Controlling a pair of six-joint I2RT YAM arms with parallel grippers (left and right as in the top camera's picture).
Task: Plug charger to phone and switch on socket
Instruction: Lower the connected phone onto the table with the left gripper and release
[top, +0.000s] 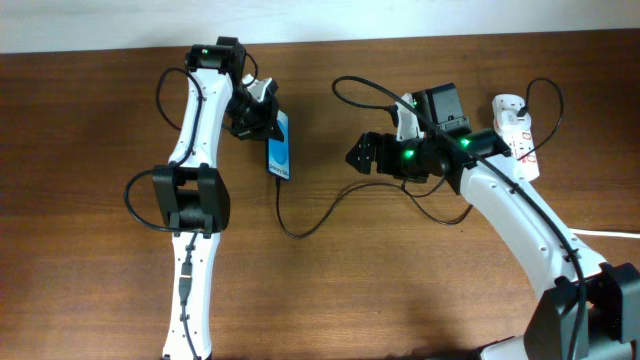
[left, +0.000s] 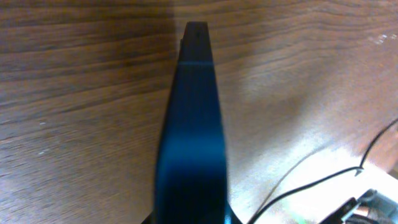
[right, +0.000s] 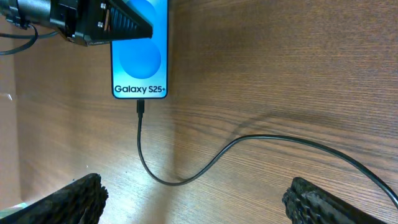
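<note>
We see the left arm reach up along the surface (top: 90, 150) and bend at the wrist toward the middle. Its end effector (top: 258, 112) is clenched on the top end of the phone (top: 281, 152). From the right wrist, one black finger (right: 99, 22) lies across the upper part of the bright blue screen, above the dark "Galaxy S25+" text. The left wrist view shows the phone (left: 189, 124) nearly edge-on, a slim dark blue slab, so we take it to be tilted; we cannot see the finger behind it.

The right arm sweeps in from the lower right corner, white shells with green lights at the joints. Its end effector (top: 358, 155) hangs released, well apart from the phone and aimed at it. Its rough black fingers (right: 78, 199) stand wide apart and are cut off by the frame edge.

The charger (top: 300, 232) is a thin black cable; its plug tip (right: 141, 107) sits at the phone's lower edge. The cable loops over the brown wood grain and passes under the right arm. The socket (top: 515, 125), white with red marks, lies beyond the right wrist, partly covered by it. We cannot read its switch.
</note>
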